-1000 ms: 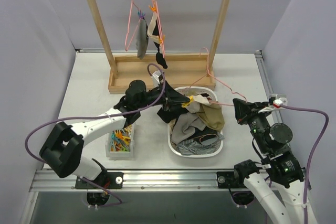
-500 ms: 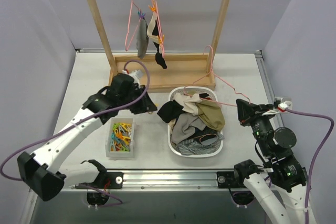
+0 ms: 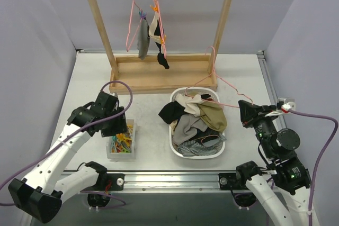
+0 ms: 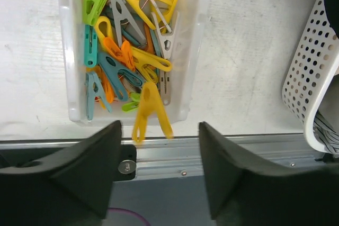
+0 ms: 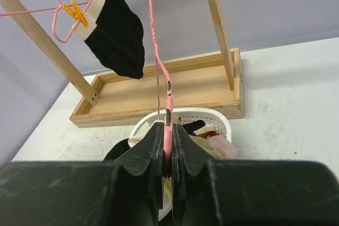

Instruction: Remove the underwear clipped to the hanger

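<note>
A grey garment (image 3: 142, 41) and a black-and-white garment (image 3: 157, 38) hang clipped to pink hangers on the wooden rack (image 3: 103, 30). The black-and-white one (image 5: 117, 33) shows in the right wrist view, held by orange clips. An olive cloth (image 3: 213, 115) lies on the pile in the white basket (image 3: 180, 149). My right gripper (image 3: 244, 105) is shut on a bare pink hanger (image 5: 167, 101) beside the basket. My left gripper (image 3: 119, 127) is open above the clip box (image 4: 201, 35). A loose yellow clip (image 4: 150, 110) is in the air above the box, between the open fingers (image 4: 90, 162).
The clip box (image 3: 122, 142) holds several coloured clips. The basket wall (image 4: 312, 83) is to the right of the left gripper. The rack's wooden base (image 3: 159, 75) lies behind the basket. The metal rail (image 3: 175, 178) runs along the near table edge.
My left arm has swung from the basket leftward to above the clip box and opened; the yellow clip it carried is now in the air above the box. The right arm has barely moved.
</note>
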Controlling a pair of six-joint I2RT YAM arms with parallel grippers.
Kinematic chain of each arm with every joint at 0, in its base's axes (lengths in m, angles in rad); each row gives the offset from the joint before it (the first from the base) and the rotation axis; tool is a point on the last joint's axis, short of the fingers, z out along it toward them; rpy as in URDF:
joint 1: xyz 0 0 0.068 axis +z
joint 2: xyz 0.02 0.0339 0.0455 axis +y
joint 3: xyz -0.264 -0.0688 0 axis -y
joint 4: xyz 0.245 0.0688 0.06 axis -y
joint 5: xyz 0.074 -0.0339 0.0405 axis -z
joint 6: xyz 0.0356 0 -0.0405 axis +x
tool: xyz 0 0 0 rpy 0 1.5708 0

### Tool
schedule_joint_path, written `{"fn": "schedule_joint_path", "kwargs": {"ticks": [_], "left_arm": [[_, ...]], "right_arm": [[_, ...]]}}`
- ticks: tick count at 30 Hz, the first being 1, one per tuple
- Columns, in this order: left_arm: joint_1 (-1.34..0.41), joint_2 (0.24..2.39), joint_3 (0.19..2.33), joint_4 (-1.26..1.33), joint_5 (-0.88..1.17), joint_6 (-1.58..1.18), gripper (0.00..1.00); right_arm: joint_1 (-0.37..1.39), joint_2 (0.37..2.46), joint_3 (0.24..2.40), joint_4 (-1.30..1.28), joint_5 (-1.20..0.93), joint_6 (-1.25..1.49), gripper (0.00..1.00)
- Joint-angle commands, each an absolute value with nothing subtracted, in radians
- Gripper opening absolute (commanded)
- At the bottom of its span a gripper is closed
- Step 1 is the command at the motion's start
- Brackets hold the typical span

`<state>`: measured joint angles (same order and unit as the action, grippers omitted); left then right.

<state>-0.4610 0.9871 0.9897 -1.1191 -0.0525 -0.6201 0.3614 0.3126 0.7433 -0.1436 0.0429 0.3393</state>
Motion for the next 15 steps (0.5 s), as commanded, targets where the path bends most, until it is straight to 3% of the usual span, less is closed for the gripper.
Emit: {"fn": "schedule_joint_path", "kwargs": {"ticks": [1,3,11,15], "left_arm": [[-0.454,0.947,1.028,-1.152,-0.086,-0.63,0.71],[-0.456,0.939,1.052,-1.158,-0.086,-0.641,0.79],[-0.456,0.858,1.129,-1.085,-0.069,-0.661,0.89],[-0.456,0.857,1.143,-1.031,-0.072,-0.644,0.9]], "right_arm": [[0.367,0.319,0.819,-0.104,0.023,0.341,0.0],[0.367,0.336,0.866,-0.141,0.006,0.347,0.0],[0.367,0.315,0.954,-0.247,0.046,0.348,0.0],[0.365,0.339,0.96,-0.139,0.066,0.316,0.0]]}}
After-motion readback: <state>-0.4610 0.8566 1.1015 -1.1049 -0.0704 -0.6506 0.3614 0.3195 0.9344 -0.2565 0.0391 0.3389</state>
